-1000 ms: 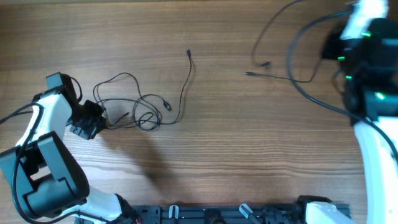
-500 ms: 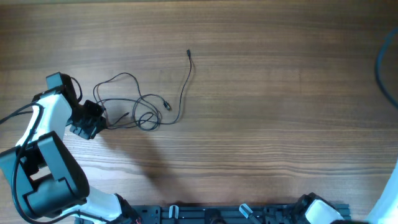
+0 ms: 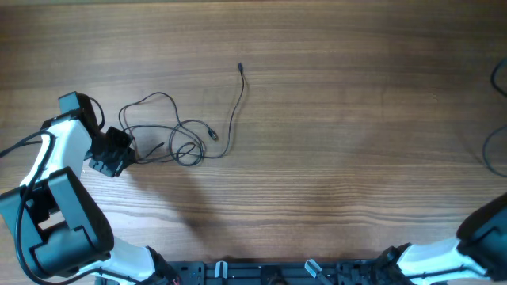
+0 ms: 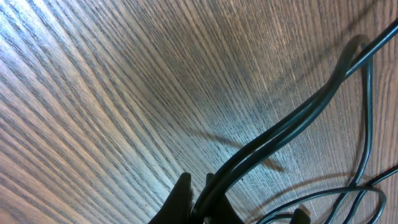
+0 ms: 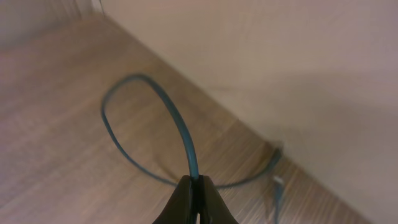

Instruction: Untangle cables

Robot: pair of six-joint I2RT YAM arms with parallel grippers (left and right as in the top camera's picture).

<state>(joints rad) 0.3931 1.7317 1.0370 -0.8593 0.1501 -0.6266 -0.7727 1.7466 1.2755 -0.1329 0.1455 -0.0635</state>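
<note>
A loose tangle of thin black cables lies on the wooden table left of centre. One free end reaches up toward the middle. My left gripper sits at the tangle's left edge. In the left wrist view it is shut on two strands of cable that run up to the right. My right gripper is shut on a separate thin cable that loops over the table, its plug end near the wall. In the overhead view the right gripper is out of frame.
Part of the right arm shows at the overhead view's bottom right corner. A dark cable loop crosses the right edge. A pale wall borders the table in the right wrist view. A black rail runs along the front edge.
The right arm has swung out of the overhead view to the right, taking its cable away from the upper right of the table. The left arm and the tangle have not moved.
</note>
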